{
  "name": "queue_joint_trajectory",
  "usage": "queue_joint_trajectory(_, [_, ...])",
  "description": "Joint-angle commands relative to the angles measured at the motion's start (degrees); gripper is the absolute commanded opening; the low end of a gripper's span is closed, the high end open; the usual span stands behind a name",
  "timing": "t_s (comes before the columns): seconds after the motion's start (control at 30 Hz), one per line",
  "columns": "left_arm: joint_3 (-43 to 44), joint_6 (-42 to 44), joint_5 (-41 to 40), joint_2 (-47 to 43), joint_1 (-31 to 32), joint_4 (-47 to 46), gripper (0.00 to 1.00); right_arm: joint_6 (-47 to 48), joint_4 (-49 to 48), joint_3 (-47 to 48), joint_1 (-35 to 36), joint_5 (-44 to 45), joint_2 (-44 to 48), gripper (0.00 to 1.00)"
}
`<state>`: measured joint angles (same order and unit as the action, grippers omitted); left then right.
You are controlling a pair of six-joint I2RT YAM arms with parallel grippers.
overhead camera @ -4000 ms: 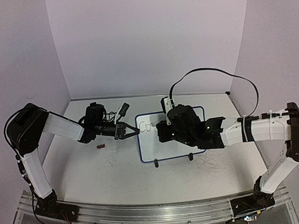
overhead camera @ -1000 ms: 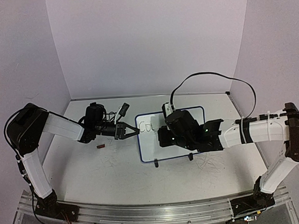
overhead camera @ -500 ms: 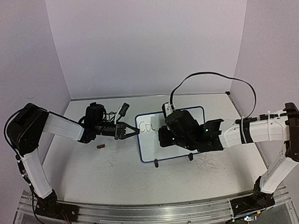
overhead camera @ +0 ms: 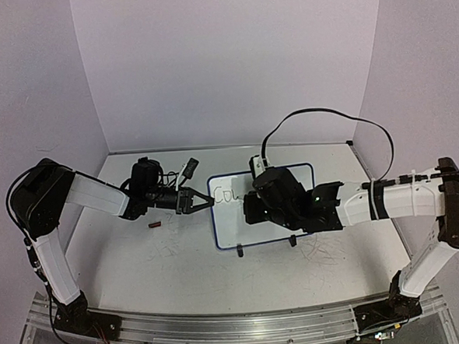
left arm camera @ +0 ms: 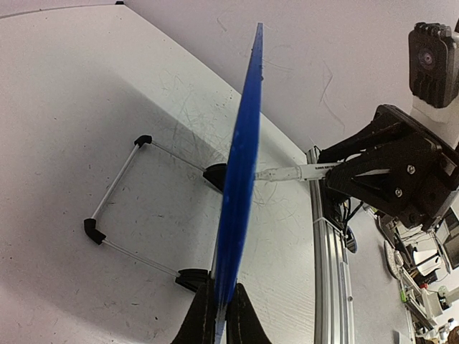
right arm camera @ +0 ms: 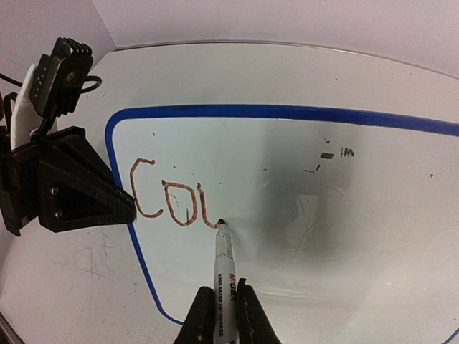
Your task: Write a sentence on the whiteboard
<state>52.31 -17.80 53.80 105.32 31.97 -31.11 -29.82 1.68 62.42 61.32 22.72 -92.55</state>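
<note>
The whiteboard (overhead camera: pixel 234 222), blue-framed, stands tilted on its feet at mid-table. My left gripper (overhead camera: pixel 207 204) is shut on its left edge; the left wrist view shows the frame (left arm camera: pixel 244 158) edge-on between my fingers (left arm camera: pixel 221 309). My right gripper (right arm camera: pixel 224 309) is shut on a marker (right arm camera: pixel 223 269), and its tip touches the board surface (right arm camera: pixel 337 222). The sentence (right arm camera: pixel 168 197) stands as a reddish-brown "Co" plus a curved third stroke that ends at the tip. It also shows in the top view (overhead camera: pixel 226 194). My right wrist (overhead camera: pixel 274 200) hides the board's middle there.
A small red-brown cap (overhead camera: pixel 155 222) lies on the table left of the board. The board's black feet (overhead camera: pixel 240 252) and wire stand (left arm camera: pixel 115 193) rest on the scratched tabletop. Small dark marks (right arm camera: pixel 333 153) sit on the board's upper right. An aluminium rail (overhead camera: pixel 223 324) runs along the near edge.
</note>
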Motion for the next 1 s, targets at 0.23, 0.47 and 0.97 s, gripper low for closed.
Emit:
queue_joint_trajectory(0.23, [-0.48,-0.65,2.06,-1.61,0.39,0.27,0.0,1.09,0.52,3.06,-0.76,4.51,1.15,0.0])
queue_joint_trajectory(0.47, [-0.51,-0.58,2.01,-1.52,0.36,0.33,0.0,1.28,0.5,3.32,-0.94,4.55,1.07,0.0])
queue_joint_trajectory(0.97, [-0.37,-0.57,2.11,-1.69,0.34,0.32,0.0,1.22,0.41,3.23,-1.24,5.06,1.86,0.0])
